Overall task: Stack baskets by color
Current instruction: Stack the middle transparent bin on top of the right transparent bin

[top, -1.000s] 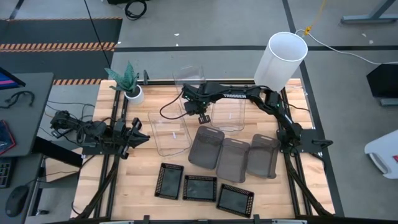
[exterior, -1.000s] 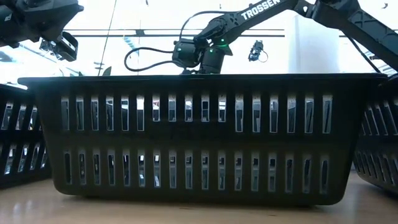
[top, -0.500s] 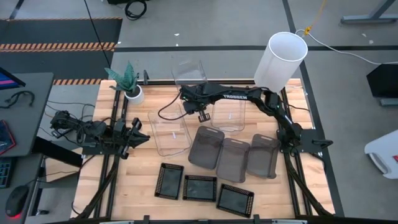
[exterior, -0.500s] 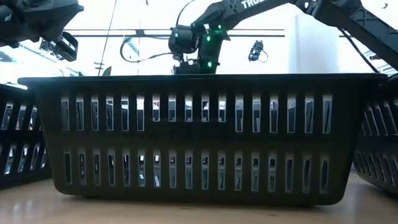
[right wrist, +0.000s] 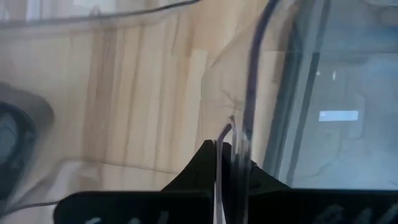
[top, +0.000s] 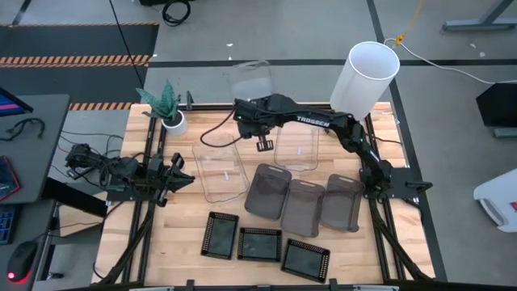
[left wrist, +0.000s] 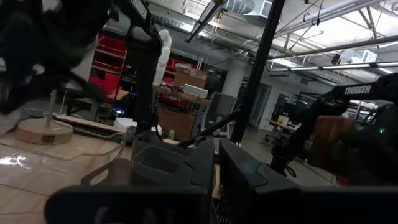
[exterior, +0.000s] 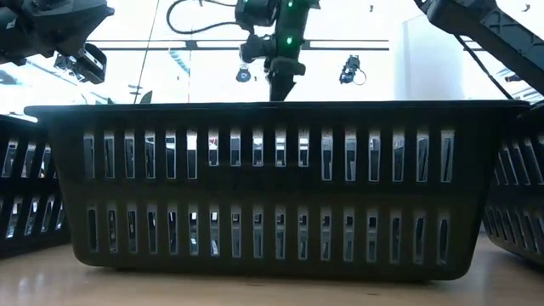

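Observation:
My right gripper (top: 249, 111) is shut on a clear deep basket (top: 251, 79), held in the air over the table's far side. Two more clear baskets (top: 220, 171) (top: 296, 147) stand on the table. Three smoky grey baskets (top: 303, 206) lie side by side nearer the front. Three black mesh trays (top: 259, 243) lie in a row along the near edge; one (exterior: 272, 187) fills the low view, with my right gripper (exterior: 280, 85) above it. My left gripper (top: 181, 170) waits shut at the table's left. My right gripper pinches the clear basket's thin wall at its rim (right wrist: 239, 134) between its two fingertips (right wrist: 214, 158), one finger on either face of the wall. The fingers come from above, slanting steeply down. The basket is lifted clear of the table.
A tall white lampshade (top: 370, 77) stands at the far right corner and a small potted plant (top: 170, 113) at the far left. Dark frame rails (top: 380, 174) run along both sides of the wooden table (top: 186, 226).
My right gripper has risen, staying shut on the clear basket, and its wrist has rolled a little. The basket has come up off the table's far side and now hangs clear, higher than before.

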`<state>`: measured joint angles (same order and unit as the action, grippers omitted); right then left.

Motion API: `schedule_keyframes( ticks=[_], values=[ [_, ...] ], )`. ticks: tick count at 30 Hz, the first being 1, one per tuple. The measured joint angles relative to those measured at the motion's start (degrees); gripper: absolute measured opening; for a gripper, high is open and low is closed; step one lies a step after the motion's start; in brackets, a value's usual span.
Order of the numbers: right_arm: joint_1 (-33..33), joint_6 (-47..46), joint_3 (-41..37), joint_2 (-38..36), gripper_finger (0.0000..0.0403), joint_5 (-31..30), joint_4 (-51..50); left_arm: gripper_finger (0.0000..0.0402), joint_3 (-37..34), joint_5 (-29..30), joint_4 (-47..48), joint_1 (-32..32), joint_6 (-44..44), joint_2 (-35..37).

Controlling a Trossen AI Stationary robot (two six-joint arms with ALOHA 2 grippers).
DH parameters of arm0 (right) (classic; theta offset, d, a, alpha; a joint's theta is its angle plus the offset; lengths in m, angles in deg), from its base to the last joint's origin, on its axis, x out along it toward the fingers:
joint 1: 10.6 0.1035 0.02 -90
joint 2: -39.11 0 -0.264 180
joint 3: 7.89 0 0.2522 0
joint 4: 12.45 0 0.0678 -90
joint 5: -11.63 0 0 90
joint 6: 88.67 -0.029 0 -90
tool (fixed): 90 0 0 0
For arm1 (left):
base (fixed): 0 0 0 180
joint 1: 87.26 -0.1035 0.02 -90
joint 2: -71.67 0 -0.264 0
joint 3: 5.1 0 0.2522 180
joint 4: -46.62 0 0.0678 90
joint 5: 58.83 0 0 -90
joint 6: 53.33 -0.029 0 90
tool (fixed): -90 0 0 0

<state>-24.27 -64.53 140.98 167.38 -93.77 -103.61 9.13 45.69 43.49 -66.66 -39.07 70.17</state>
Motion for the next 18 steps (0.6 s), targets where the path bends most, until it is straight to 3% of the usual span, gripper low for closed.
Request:
schedule_keyframes(
  ticks=[18],
  values=[
    [5.2,-22.3,-1.4,-11.1,0.0009,0.7,-12.5,0.0035,0.0,0.0,0.0,0.0,0.0,0.0]
  ],
)
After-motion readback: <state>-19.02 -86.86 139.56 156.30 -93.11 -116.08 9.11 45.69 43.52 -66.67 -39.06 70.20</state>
